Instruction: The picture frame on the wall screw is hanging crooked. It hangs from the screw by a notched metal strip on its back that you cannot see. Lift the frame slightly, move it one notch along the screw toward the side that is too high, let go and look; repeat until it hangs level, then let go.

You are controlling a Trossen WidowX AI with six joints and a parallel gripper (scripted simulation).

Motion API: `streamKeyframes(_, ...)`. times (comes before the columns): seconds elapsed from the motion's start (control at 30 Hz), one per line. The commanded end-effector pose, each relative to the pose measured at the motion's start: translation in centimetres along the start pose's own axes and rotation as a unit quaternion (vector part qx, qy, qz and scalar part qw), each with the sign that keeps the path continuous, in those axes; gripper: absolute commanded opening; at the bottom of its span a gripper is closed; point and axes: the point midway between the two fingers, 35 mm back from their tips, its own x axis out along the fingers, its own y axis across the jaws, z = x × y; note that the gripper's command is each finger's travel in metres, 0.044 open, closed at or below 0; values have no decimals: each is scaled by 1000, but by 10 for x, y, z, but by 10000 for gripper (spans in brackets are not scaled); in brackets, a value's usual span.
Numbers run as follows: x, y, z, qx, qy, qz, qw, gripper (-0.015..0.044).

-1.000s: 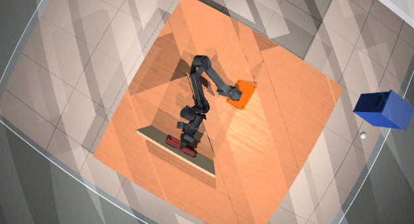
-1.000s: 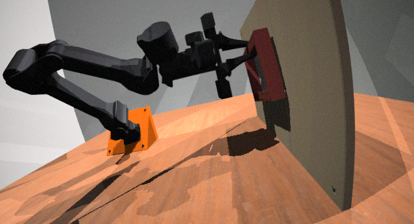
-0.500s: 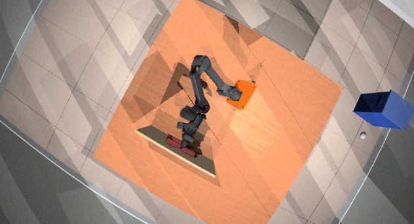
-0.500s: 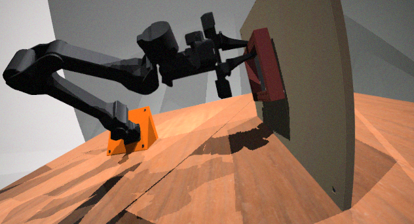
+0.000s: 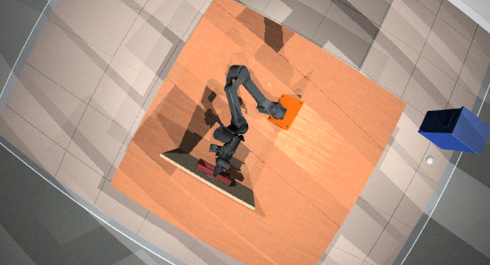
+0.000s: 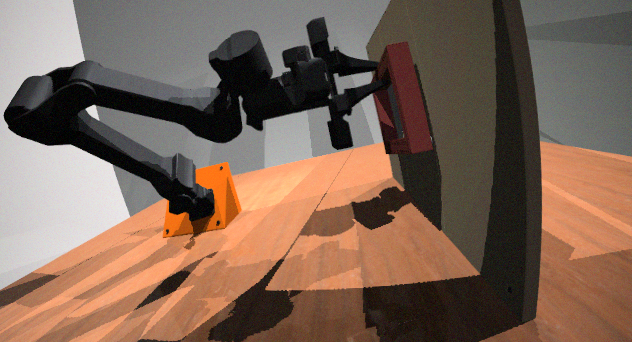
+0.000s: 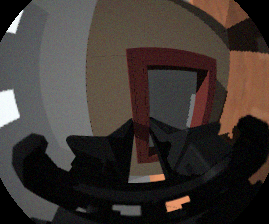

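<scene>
The dark red picture frame [image 5: 205,166] [image 6: 415,106] [image 7: 172,56] hangs against the upright wall panel [image 5: 248,193] [image 6: 465,86] [image 7: 110,45]. My gripper [image 5: 218,173] [image 6: 383,73] [image 7: 140,120] is shut on the frame's top bar, with one finger above the bar and the other inside the opening. In the wrist view this bar runs up and down at the left. The frame looks somewhat slanted in the exterior view, but its exact tilt cannot be told. The screw and the notched strip are hidden behind the frame.
The arm stands on an orange base [image 5: 293,112] [image 6: 228,201] on the wooden surface [image 5: 329,144] [image 6: 320,266]. A blue box [image 5: 469,130] and a small white ball [image 5: 429,160] are off to the right in the top view.
</scene>
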Motion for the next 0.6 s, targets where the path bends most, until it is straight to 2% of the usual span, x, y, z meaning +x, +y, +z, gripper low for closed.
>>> streamKeyframes(0.0, 0, 6, 0, 0, 0, 7, 1000, 0)
streamKeyframes(0.57, 0, 8, 0, 0, 0, 7, 1000, 0)
